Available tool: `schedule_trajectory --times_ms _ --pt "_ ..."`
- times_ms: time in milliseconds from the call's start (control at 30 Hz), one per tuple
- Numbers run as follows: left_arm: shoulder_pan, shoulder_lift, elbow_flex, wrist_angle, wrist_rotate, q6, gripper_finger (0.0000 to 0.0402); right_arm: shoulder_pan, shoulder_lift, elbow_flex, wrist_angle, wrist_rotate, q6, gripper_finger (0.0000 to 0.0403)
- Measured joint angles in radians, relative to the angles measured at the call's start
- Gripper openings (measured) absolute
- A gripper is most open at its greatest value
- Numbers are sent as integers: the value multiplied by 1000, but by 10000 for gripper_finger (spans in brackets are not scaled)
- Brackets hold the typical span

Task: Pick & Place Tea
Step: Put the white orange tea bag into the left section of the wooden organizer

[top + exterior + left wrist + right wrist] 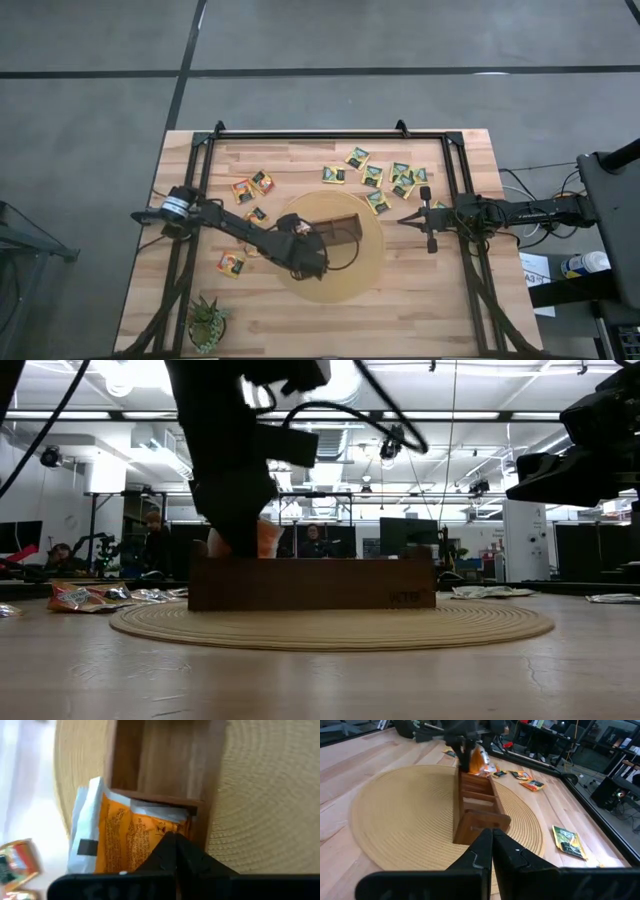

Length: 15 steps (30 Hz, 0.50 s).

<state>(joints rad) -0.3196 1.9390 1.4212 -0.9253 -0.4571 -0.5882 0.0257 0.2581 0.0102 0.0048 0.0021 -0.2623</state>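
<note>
Right at the left gripper (175, 851), the two dark fingers are pressed together against one bright orange sachet (131, 840), with nothing between them. That sachet stands partly inside the end compartment of the long dark-brown wooden box (333, 232), its white-backed upper part sticking out above the box wall just beyond the fingertips. One box is on the table, divided by wooden partitions; the compartments farther from the fingers show nothing in them. The box sits on a single round woven mat (372, 265).

Around the left arm, five loose sachets (252, 186) lie on the table (295, 160): two together past the arm, two small ones close beside it and one near the table's front. One small green spiky plant (207, 324) stands at the front corner.

Across the mat, the right gripper (403, 219) hovers with its fingers closed and empty, pointing at the box. Beyond it lies a cluster of green-and-yellow sachets (400, 178), about eight, some overlapping.
</note>
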Motion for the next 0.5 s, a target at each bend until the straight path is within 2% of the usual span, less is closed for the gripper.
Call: schedule_trajectory --times_ms 167,300,500 --pt "-30 1 85 -5 -3 17 0 0 0 0 0 0 0 9" --pt "-43 1 144 -77 -19 13 0 0 0 0 0 0 0 9" --pt "-46 0 150 -165 -74 -45 0 0 0 0 0 0 0 9"
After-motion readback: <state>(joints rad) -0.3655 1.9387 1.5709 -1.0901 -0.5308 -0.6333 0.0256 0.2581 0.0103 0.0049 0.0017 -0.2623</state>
